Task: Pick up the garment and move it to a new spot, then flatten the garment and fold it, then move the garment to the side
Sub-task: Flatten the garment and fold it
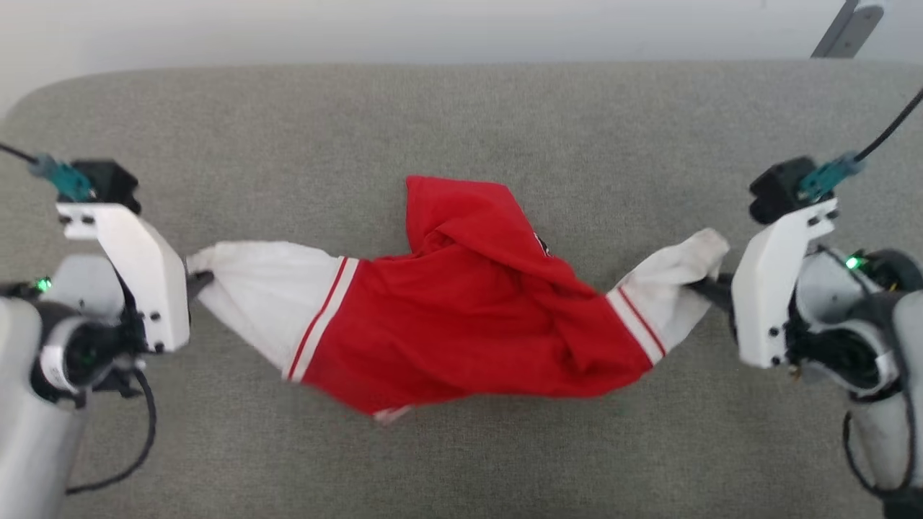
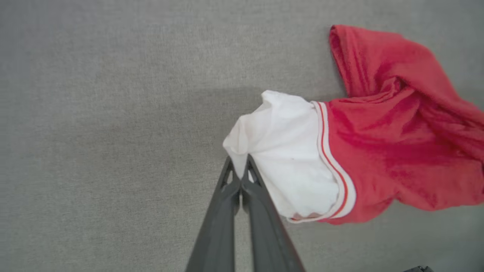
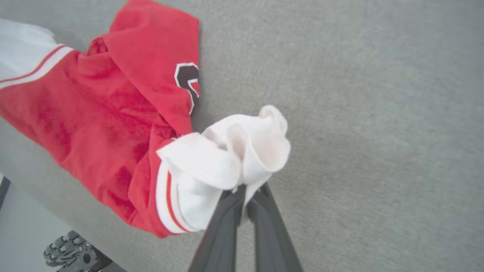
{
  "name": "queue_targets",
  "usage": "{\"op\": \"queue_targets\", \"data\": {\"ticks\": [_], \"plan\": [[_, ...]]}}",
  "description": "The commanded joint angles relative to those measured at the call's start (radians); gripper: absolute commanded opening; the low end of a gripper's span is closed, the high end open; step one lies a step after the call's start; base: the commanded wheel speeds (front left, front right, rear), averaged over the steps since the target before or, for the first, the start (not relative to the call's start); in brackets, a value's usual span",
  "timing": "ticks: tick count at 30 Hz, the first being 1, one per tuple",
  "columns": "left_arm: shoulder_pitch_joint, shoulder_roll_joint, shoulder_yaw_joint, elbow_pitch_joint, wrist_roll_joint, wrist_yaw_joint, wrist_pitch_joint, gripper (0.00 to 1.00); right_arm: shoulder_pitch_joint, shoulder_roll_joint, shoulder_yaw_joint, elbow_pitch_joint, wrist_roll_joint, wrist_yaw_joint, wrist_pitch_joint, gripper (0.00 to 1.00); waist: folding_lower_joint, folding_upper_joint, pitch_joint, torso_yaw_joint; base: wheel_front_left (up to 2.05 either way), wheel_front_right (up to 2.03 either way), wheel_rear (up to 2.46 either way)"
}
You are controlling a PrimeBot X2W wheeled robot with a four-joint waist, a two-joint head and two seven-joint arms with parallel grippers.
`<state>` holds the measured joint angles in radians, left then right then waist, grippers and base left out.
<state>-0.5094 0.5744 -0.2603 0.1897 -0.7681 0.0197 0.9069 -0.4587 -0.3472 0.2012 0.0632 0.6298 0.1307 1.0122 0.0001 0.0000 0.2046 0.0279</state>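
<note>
The garment, a red shirt with white sleeve ends and striped trim, hangs bunched between my two arms over the grey surface. My left gripper is shut on the white left sleeve end, its fingertips pinching the cloth. At the other side my right gripper is shut on the white right sleeve end. A black-and-white chest mark shows on a folded-over red flap. The body sags in the middle, and its back edge rests on the surface.
The grey fabric surface spreads wide all round the shirt, with a pale wall behind its far edge. Its near edge and a wheel of my base show at the lower left of the right wrist view.
</note>
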Motion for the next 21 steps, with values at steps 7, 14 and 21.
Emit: {"op": "queue_targets", "data": {"ticks": [7, 14, 21], "plan": [[-0.094, 0.055, 0.026, -0.091, -0.026, 0.032, 0.103, 0.00, -0.080, -0.019, -0.077, -0.027, -0.002, 0.000, 0.052, 0.00, -0.0001, 0.0000, -0.073, 0.010, 0.00, 0.00, 0.00], [-0.187, 0.075, 0.044, -0.079, -0.034, 0.040, 0.136, 0.00, -0.157, -0.017, -0.138, 0.006, -0.029, 0.000, 0.080, 0.00, -0.0001, 0.0000, -0.129, 0.011, 0.00, 0.00, 0.00], [-0.290, 0.073, 0.045, -0.026, -0.028, 0.017, 0.126, 0.00, -0.231, -0.010, -0.165, 0.031, -0.032, 0.000, 0.096, 0.00, -0.0001, 0.0000, -0.180, 0.015, 0.00, 0.00, 0.00]]}}
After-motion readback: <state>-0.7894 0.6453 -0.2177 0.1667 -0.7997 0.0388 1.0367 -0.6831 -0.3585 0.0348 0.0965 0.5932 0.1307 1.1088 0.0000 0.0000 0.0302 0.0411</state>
